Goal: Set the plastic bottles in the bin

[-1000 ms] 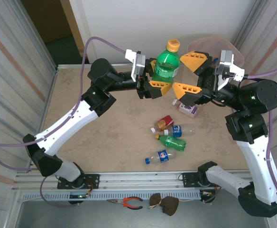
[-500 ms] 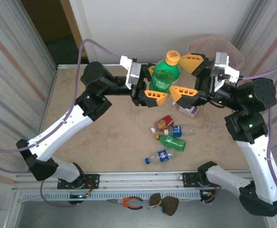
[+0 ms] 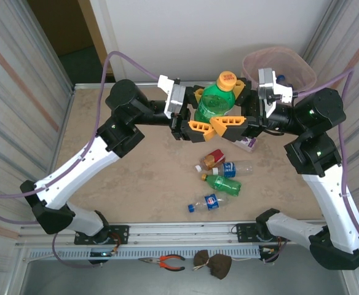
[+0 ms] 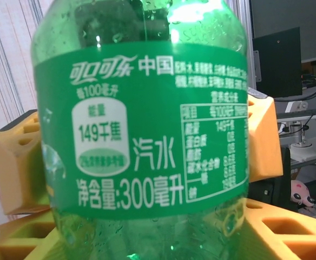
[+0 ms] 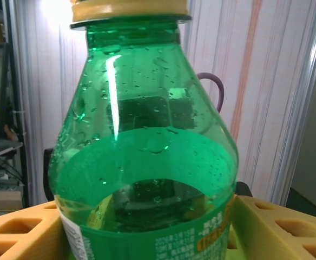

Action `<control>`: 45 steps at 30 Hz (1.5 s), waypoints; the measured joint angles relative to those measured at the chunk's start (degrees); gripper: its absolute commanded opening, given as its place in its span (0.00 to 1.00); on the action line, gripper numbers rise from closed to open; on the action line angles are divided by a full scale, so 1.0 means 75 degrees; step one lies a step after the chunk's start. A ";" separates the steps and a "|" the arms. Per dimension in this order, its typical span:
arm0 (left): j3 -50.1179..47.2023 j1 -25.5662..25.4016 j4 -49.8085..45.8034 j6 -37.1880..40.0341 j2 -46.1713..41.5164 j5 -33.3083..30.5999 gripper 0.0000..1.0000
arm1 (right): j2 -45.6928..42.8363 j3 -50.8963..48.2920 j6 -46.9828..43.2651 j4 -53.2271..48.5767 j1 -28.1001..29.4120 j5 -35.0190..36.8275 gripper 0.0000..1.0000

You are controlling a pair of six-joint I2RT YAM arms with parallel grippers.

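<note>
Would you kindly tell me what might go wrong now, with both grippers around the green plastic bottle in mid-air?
1. The green plastic bottle with the orange cap is held by the left gripper, with the right gripper flanking it. If the left lets go before the right grips firmly, it may drop onto the small bottles lying on the table.
2. Its rounded, droplet-speckled wall may slip between the fingers.

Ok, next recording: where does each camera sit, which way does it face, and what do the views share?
Top external: above and behind the robot, looking down at the table; left arm, right arm, left pincer and right pincer on the green bottle.
Left wrist: faces the bottle's label close up; its own orange fingers flank it.
Right wrist: faces the bottle's shoulder and cap; orange fingers below.
Shared: all see that bottle.
</note>
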 measured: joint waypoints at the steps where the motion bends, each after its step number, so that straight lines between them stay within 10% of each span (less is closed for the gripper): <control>1: 0.0000 0.0000 -0.0032 0.0015 -0.0009 -0.0026 0.48 | 0.0000 0.0000 -0.0038 -0.0003 0.0000 0.0000 0.64; 18: -0.0323 -0.0041 -0.0274 0.0399 -0.0449 -0.0714 0.83 | -0.0152 0.0000 -0.0326 -0.0236 0.0146 0.0493 0.54; 30: -0.1230 -0.0029 -0.1131 0.1189 -0.1763 -0.2124 0.87 | 0.0015 0.0764 -0.1617 -0.1801 0.0006 0.2725 0.48; 45: -0.1856 0.0017 -0.2413 0.1428 -0.2203 -0.3366 0.86 | 0.2471 0.2637 -0.1961 -0.4164 -0.3273 0.4986 0.43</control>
